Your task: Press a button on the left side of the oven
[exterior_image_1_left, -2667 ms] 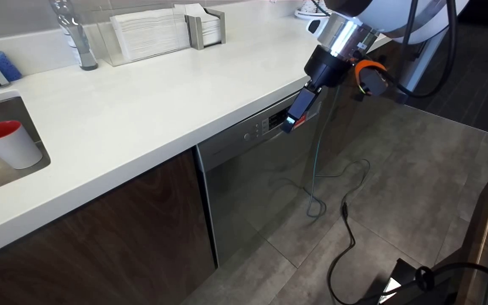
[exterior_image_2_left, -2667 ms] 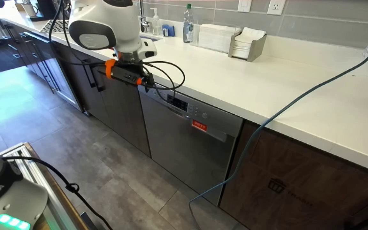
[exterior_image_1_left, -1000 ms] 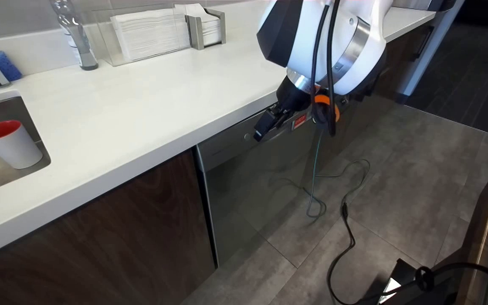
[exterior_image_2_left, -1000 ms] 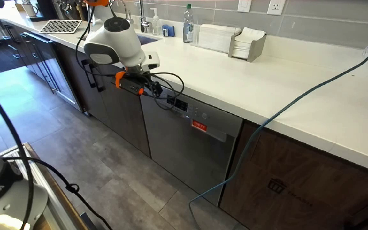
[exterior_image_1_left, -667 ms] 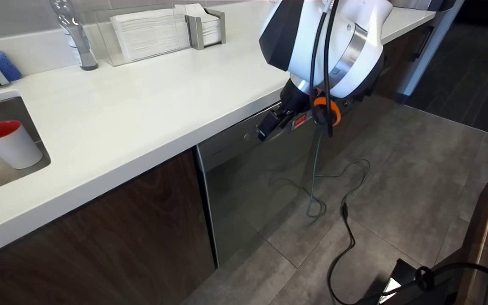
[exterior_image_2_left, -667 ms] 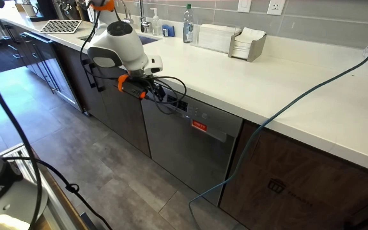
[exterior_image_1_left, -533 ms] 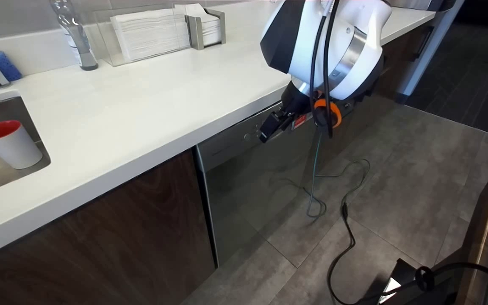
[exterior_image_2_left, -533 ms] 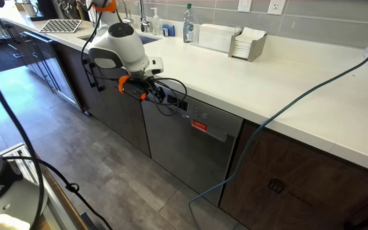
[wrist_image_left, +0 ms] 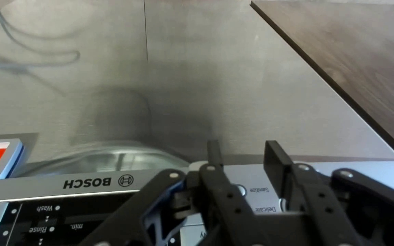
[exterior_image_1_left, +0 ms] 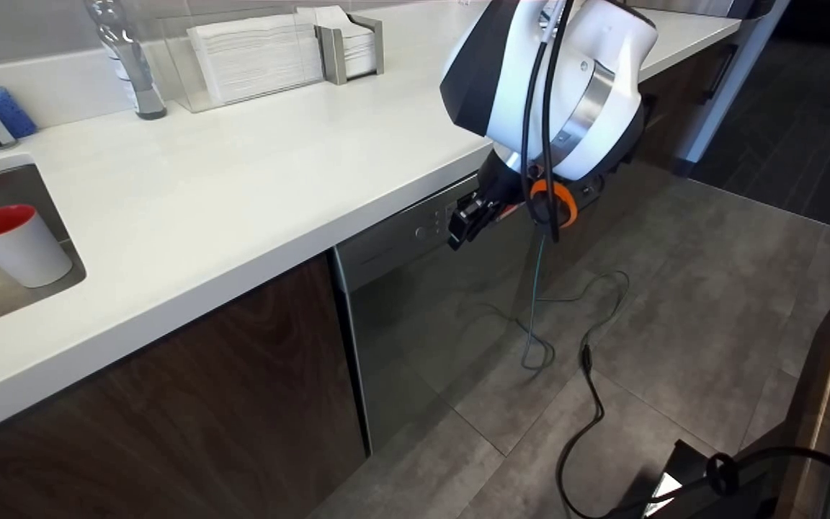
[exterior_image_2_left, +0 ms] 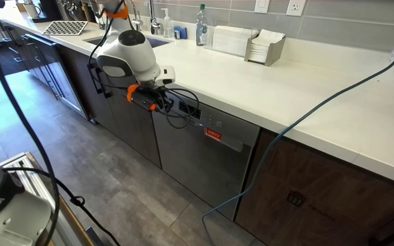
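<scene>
The dishwasher [exterior_image_2_left: 200, 157] is a steel-fronted built-in appliance, seen in both exterior views. Its control strip [wrist_image_left: 91, 182] shows upside down in the wrist view. My gripper [wrist_image_left: 244, 148] is over the strip's left part, beside the dark display [exterior_image_2_left: 193, 112]. Its fingers stand apart with a moderate gap and hold nothing. Between them, lower down, show a round "Sanitize" button [wrist_image_left: 243, 190], partly covered by a finger, and a "Delicate" button [wrist_image_left: 283, 204]. A round button [exterior_image_1_left: 420, 233] lies left of the gripper in an exterior view. Whether the fingertips touch the panel I cannot tell.
The white countertop [exterior_image_1_left: 264, 166] overhangs the dishwasher just above the gripper. A dark wooden door [exterior_image_1_left: 170, 404] adjoins the dishwasher's left edge. A red DIRTY sign [exterior_image_2_left: 213, 133] hangs below the strip. Black cables [exterior_image_2_left: 180, 126] loop by the gripper, and a blue cable [exterior_image_2_left: 262, 164] crosses in front.
Over the last few seconds the gripper has moved down. In the last half second it has sunk slightly and its fingers have drawn partway together.
</scene>
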